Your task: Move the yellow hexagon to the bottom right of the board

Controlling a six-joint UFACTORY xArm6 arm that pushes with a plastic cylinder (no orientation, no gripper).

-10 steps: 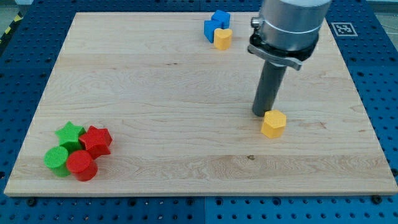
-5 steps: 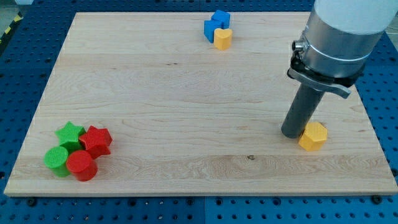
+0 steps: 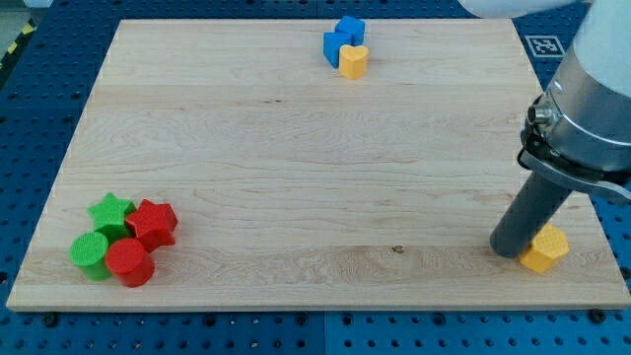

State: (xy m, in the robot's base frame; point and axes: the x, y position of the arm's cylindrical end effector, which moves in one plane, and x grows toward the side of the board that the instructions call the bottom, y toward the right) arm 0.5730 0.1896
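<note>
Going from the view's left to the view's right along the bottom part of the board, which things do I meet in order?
green cylinder → green star → red cylinder → red star-like block → my tip → yellow hexagon, touching the tip's right side.

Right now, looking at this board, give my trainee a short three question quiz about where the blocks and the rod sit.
1. True or false: my tip sits at the view's left of the yellow hexagon.
2. Which block lies against the blue blocks at the view's top? A) red star B) yellow heart C) green cylinder
3. How many blocks form the cluster at the view's bottom left?

Key: 1 true; 2 B; 3 four: green star, red star, green cylinder, red cylinder.
</note>
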